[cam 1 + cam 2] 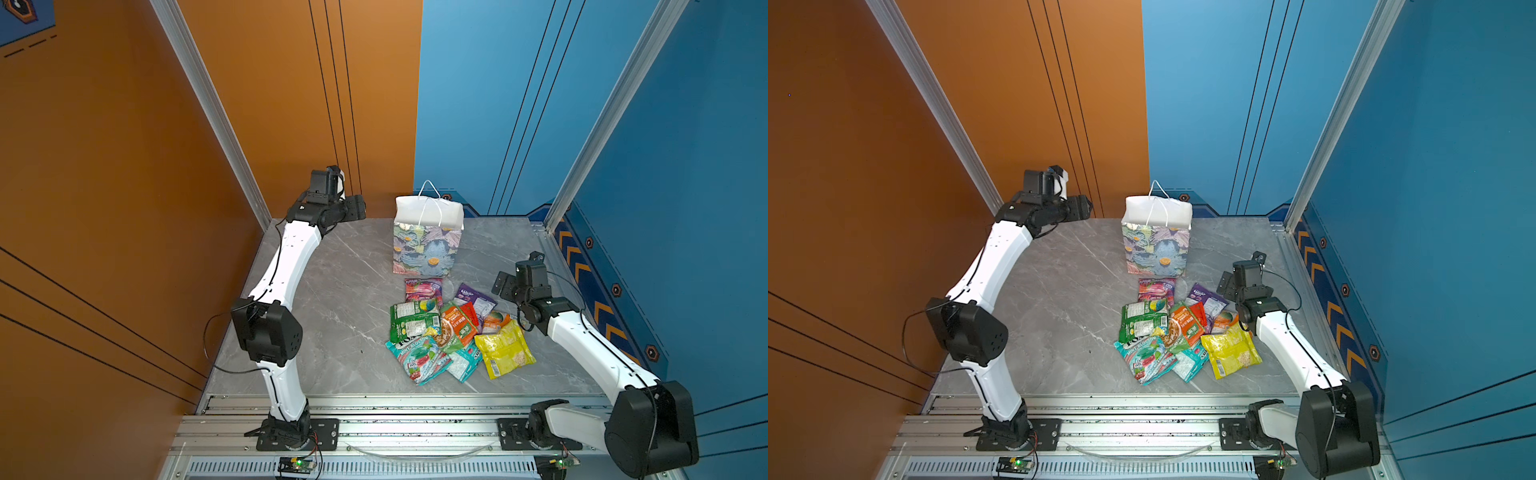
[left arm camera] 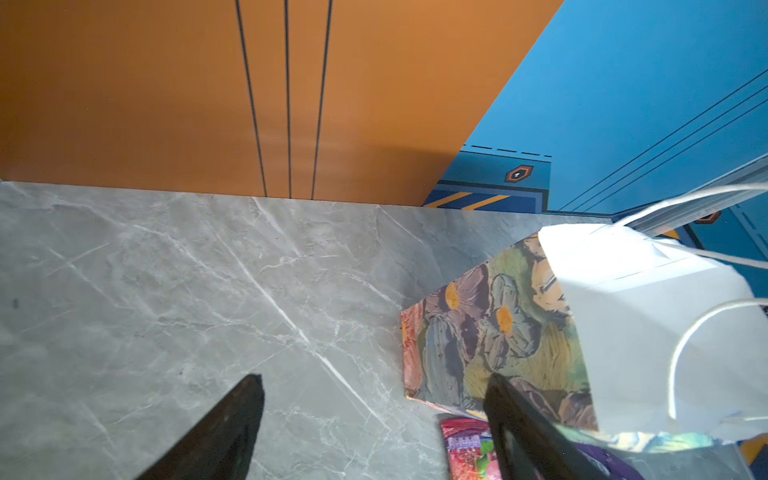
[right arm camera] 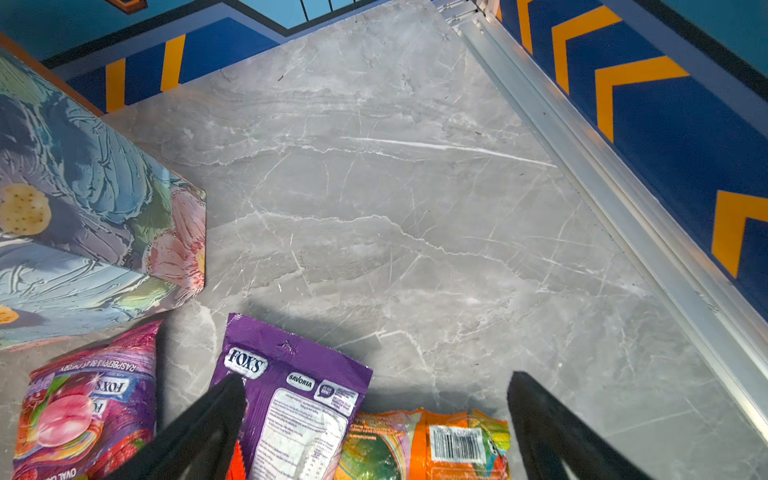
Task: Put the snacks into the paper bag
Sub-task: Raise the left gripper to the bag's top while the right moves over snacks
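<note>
**Every snack out on the counter, bag standing open**

Nearest me, the snacks (image 1: 449,328) lie in one overlapping heap on the grey counter (image 1: 332,311), right of centre. A yellow packet (image 1: 505,349) and a teal packet (image 1: 415,359) sit at the near edge, with a green packet (image 1: 413,318) and an orange packet (image 1: 459,326) behind them. The purple FOX'S packet (image 3: 291,395) and a pink packet (image 1: 423,289) lie farthest out, just short of the bag. I'd guess they are heaped close to it so each trip is short.

At the heap's right side the right end effector (image 3: 374,415) hangs low over the purple packet, its jaws wide apart and nothing between them. It looks to be lining up a first pick.

Beyond, the paper bag (image 1: 426,245) stands upright with its mouth open and its cord handles loose. Its white inside shows no packet, though the bottom is hidden.

Far left, raised beside the bag, the left end effector (image 2: 374,419) also has its jaws apart and empty, perhaps ready to steady the bag.
</note>
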Robot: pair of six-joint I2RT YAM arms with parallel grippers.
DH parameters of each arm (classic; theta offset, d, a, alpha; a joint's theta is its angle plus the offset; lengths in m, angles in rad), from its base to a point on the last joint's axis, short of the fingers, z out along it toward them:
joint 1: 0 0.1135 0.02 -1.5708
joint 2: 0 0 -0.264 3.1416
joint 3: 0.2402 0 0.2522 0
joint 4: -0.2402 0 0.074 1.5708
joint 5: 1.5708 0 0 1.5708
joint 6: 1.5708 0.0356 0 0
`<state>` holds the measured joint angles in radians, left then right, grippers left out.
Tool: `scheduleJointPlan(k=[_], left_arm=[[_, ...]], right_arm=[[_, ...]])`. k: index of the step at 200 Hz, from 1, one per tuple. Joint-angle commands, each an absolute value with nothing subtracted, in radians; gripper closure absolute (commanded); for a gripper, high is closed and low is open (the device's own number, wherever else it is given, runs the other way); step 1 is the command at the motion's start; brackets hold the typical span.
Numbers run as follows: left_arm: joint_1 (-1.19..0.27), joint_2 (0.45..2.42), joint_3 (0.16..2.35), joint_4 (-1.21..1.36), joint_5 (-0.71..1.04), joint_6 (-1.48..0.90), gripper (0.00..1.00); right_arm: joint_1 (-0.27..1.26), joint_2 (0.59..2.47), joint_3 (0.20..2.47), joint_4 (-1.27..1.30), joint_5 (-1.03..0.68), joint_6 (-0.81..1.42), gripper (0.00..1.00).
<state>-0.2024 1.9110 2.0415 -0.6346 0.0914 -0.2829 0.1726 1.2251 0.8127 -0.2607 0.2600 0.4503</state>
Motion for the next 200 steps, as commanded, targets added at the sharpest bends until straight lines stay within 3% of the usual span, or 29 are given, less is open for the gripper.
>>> scheduleJointPlan(k=[1,75,200], left_arm=[[-0.232,1.953,2.137,-0.705,0.158,-0.293,0.18],[-0.301,2.100,2.313,-0.738,0.234,-0.334,0.24],[-0.357,2.219,2.452,-0.804,0.192,-0.303,0.47]], right_arm=[[0.185,1.211,0.834,-0.316,0.274,0.472,0.00],[0.197,1.205,0.827,-0.337,0.267,0.488,0.00],[0.197,1.229,0.826,-0.335,0.241,0.502,0.00]])
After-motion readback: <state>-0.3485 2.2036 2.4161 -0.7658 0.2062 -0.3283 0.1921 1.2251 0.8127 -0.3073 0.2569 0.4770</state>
